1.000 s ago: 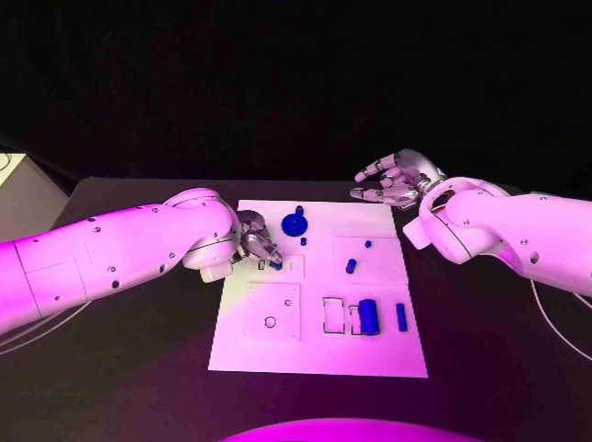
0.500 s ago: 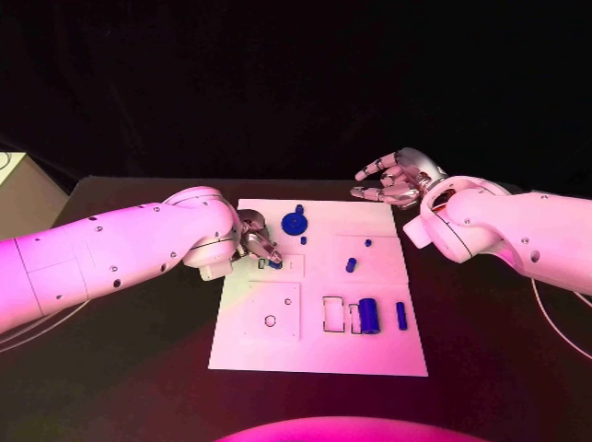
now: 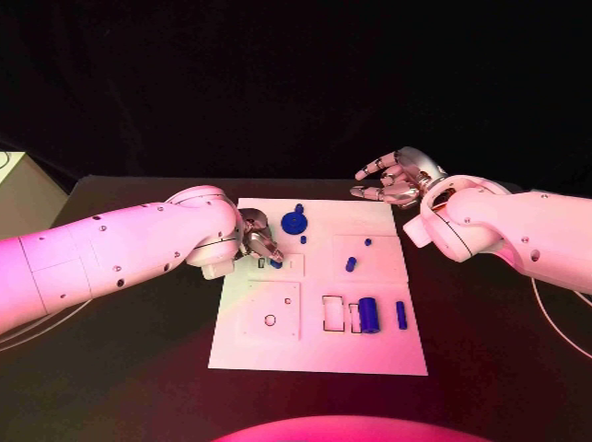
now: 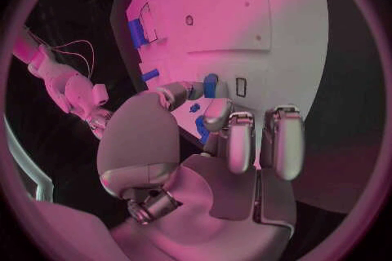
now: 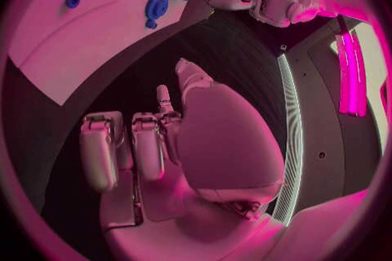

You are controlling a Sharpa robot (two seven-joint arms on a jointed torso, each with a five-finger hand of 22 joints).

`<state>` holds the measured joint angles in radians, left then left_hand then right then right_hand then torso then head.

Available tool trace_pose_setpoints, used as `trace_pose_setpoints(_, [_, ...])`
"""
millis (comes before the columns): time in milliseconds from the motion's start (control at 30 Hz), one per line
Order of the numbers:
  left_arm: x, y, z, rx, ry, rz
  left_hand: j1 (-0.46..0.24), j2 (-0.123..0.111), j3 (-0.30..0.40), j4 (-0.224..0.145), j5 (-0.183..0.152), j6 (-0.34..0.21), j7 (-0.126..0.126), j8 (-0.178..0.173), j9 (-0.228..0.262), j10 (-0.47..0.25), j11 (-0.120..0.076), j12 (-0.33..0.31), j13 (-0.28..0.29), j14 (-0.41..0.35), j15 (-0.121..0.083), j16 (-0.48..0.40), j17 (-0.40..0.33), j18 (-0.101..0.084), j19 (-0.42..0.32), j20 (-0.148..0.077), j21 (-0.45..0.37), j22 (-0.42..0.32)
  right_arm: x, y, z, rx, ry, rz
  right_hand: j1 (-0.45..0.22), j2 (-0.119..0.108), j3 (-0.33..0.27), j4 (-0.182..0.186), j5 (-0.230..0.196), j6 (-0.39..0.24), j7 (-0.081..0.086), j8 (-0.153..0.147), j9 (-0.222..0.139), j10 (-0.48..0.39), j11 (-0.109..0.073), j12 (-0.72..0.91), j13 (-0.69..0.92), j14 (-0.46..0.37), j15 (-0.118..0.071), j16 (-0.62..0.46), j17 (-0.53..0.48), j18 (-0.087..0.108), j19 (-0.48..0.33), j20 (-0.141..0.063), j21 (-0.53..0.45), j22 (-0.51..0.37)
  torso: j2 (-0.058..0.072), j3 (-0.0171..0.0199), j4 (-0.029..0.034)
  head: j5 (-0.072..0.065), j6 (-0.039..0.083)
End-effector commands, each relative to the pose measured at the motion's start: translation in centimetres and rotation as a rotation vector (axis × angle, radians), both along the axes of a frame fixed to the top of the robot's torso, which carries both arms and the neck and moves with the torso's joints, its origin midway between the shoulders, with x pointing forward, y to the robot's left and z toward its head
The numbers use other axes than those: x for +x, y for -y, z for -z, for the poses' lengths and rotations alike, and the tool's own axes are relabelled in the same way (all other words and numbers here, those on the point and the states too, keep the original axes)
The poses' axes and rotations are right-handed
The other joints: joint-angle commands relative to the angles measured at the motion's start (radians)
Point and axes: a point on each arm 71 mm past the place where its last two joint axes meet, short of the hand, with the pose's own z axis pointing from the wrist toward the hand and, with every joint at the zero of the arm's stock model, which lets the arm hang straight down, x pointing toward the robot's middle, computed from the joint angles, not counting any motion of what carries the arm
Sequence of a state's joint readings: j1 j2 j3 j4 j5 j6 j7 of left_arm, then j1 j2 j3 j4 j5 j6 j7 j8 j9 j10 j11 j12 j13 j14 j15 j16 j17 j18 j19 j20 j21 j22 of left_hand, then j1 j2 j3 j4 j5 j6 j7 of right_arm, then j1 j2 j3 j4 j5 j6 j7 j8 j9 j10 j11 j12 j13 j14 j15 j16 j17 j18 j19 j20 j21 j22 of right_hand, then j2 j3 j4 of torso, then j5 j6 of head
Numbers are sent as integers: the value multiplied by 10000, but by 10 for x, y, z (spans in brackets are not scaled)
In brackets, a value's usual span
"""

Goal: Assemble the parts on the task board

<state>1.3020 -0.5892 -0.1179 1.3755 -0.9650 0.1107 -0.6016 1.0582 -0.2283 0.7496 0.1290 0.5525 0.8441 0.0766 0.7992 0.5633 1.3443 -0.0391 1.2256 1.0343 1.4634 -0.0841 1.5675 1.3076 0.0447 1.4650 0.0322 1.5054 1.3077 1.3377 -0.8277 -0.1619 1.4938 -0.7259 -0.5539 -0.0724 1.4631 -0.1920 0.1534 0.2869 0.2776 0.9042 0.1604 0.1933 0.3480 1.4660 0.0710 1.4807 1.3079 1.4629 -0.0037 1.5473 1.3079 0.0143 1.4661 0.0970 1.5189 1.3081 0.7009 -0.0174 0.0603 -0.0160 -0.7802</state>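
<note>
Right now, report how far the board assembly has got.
Early stage. Left hand pinches a small blue part at the task board's left edge. Blue disc, cylinder and bar lie loose; the rectangular slot is empty. Right hand hovers off the board, holding nothing.

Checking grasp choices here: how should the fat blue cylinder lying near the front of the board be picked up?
Grip the blue cylinder across its round sides at mid-length, coming straight down from above. It lies flat on the white board, long axis running front to back, with a thin blue bar to one side, so the fingers should probably straddle it sideways.
</note>
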Motion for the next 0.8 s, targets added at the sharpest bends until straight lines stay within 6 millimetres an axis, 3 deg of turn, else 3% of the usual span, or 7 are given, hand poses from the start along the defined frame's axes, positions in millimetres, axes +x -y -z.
trace_pose_setpoints(33, [-1,2,1,21,78,68,90,159,1254,-1296,-60,502,-429,19,2462,49,5,51,16,1074,-67,33,2632,-72,78,-90,34,987,0,-2,0,-74,28,-205,-139,6,56,12,64,-57,11,60,-5,217,67,-32,1840,878,69,-43,1804,6,770,92,-40,2246,0,4,0,1,-12])
trace_pose_setpoints(433, [-6,-3,-2,-593,207,-291,111,222,1256,-1298,-70,521,-442,10,2466,56,-9,32,-4,1074,-78,33,2632,-80,101,-100,47,1022,0,-1,0,-77,37,-190,-139,6,56,12,64,-57,11,60,-5,217,67,-32,1840,878,69,-43,1804,6,770,92,-40,2246,-15,-18,-6,-24,-5])
trace_pose_setpoints(800, [-9,-6,-7,-1106,884,-572,123,236,1255,-1308,-84,531,-447,8,2470,58,-14,22,-17,1074,-82,33,2632,-83,109,-104,51,1035,-1,1,0,-84,27,-175,-155,7,65,12,77,-59,10,67,-4,219,66,-29,1841,879,69,-42,1808,6,769,92,-41,2246,-10,-10,10,-21,-40])
